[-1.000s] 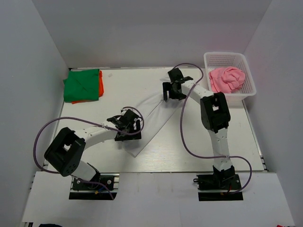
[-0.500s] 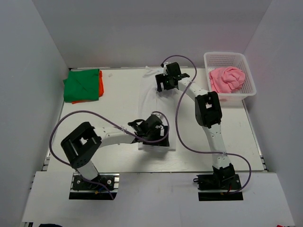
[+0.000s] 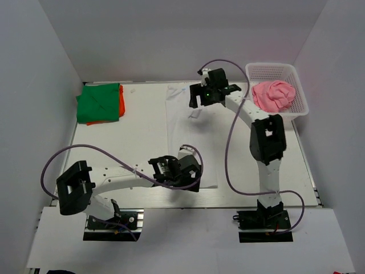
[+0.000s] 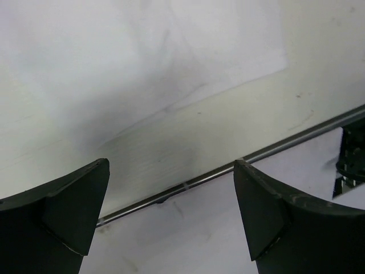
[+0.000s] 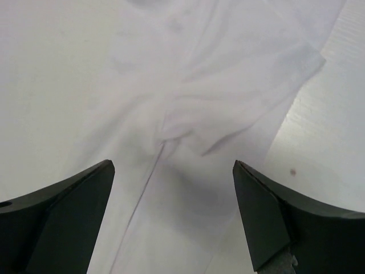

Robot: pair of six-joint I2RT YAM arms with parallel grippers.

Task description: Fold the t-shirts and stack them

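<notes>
Two claws are at work here, both spread wide and pinching nothing. The left claw point(image 4: 171, 182) hovers low over the near corner of the white t-shirt point(image 3: 183, 134). The cloth under it lies flat, and on the claw's near side come a bare strip of tabletop point(image 4: 228, 114) and then its edge. The right claw point(image 5: 171, 177), just as wide, hangs over the far end of the same shirt. A bunched wrinkle point(image 5: 171, 128) sits right between its fingers, and a loose flap point(image 5: 285, 63), probably a sleeve, runs out to its right. Between the two claws the shirt stretches as one long, narrow band.

The step in hand looks like squaring up this band before folding it end to end. To do that well, the right claw should first draw the wrinkle out flat, since any crease laid over it will set crooked. Each claw should then take its end at matching points and close on cloth alone without scraping the tabletop. The end being folded should travel low and level so that the fold line runs straight across.

Well off to the left of both claws, the green t-shirt point(image 3: 97, 103) lies folded on the orange t-shirt point(image 3: 121, 103). Just right of the right claw, the pink t-shirt point(image 3: 274, 96) sits crumpled in the white mesh basket point(image 3: 271, 65).
</notes>
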